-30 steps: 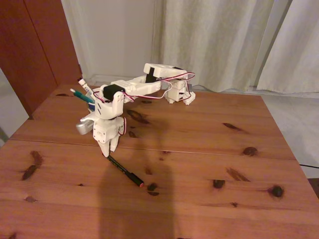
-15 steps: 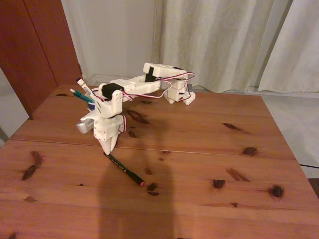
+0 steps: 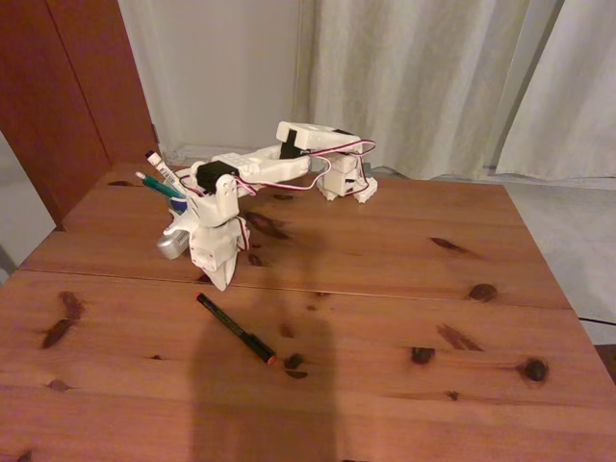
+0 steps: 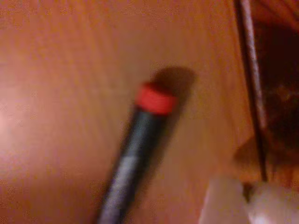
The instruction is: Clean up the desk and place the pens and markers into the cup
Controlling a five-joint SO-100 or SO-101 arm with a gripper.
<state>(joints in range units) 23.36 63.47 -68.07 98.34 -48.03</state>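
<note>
Moved clear since half a second ago, the gripper [image 3: 220,280] now hangs just above the desk [image 3: 404,308], apart from the black pen [image 3: 236,330] it was touching. That pen lies flat just in front of it, red tip toward the camera. The jaws are shut. Farther back, two pens stand in the cup [image 3: 178,204], so one remains, and the grasp looks missed.

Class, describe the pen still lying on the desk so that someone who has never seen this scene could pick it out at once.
In the fixed view, find the wooden desk and the white robot arm on it. Just in front of the gripper, past the seam, a black pen lies flat and diagonal. Unlike the two sticks standing in the cup, it lies alone and has a red tip.
</note>
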